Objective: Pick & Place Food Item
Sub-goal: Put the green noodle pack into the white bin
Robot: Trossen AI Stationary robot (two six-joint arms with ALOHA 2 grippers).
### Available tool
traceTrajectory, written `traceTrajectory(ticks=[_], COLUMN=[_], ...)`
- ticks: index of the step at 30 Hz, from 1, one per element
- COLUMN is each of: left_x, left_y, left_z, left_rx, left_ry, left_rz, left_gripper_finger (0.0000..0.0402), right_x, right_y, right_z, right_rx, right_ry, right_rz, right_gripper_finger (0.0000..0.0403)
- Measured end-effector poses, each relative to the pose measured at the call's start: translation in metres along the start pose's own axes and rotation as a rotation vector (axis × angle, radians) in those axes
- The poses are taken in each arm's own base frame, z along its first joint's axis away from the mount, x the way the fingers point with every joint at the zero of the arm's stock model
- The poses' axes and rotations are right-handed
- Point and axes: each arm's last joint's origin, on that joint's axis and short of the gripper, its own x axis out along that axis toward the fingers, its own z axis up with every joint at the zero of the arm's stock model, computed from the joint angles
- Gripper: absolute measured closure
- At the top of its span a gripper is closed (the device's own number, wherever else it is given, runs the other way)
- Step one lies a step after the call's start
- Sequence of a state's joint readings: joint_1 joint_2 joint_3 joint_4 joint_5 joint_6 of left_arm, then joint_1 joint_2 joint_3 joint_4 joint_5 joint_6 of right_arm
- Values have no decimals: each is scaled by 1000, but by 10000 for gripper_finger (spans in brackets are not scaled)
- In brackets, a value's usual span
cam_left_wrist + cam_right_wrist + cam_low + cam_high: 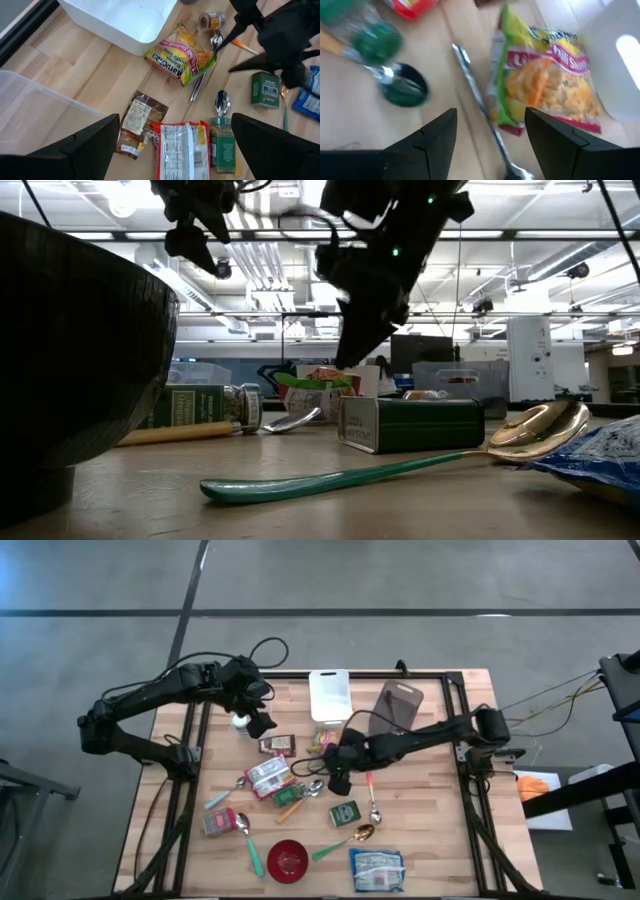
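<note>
A yellow and green noodle packet (545,80) lies flat on the wooden table, just on the near side of the white tray (330,695). In the high view the noodle packet (324,741) is mid-table. My right gripper (490,145) stands open above the table, beside the packet's near end and over a silver spoon (475,100), with nothing between its fingers. It shows in the high view as well (337,780). My left gripper (258,723) hangs open higher up at the far left. Below the left gripper (175,150) lie a brown packet (137,122) and a red and white packet (180,150).
A grey object (400,705) lies at the far right. Toward the near edge lie a green tin (343,813), a gold spoon with a green handle (400,470), a red bowl (288,860), a blue packet (377,870), spice jars (220,145) and more spoons.
</note>
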State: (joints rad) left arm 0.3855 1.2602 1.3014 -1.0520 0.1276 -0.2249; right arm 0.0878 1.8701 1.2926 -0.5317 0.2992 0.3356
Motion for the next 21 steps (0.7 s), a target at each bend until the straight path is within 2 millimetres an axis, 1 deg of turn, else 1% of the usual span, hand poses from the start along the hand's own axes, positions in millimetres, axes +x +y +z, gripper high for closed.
traceTrajectory(ticks=[3, 11, 21], left_x=[0, 0, 0], left_y=[0, 0, 0], left_z=[-1, -2, -2], left_rx=[-2, -3, -3], left_ry=[14, 22, 22], left_rz=[3, 5, 5], left_gripper_finger=[14, 14, 14], right_x=[4, 11, 17], right_y=[-2, -13, -11], right_z=[2, 3, -1], right_rx=[-8, 9, 11], right_ry=[6, 31, 63], right_rz=[-51, -74, -49], right_gripper_finger=[172, 172, 172])
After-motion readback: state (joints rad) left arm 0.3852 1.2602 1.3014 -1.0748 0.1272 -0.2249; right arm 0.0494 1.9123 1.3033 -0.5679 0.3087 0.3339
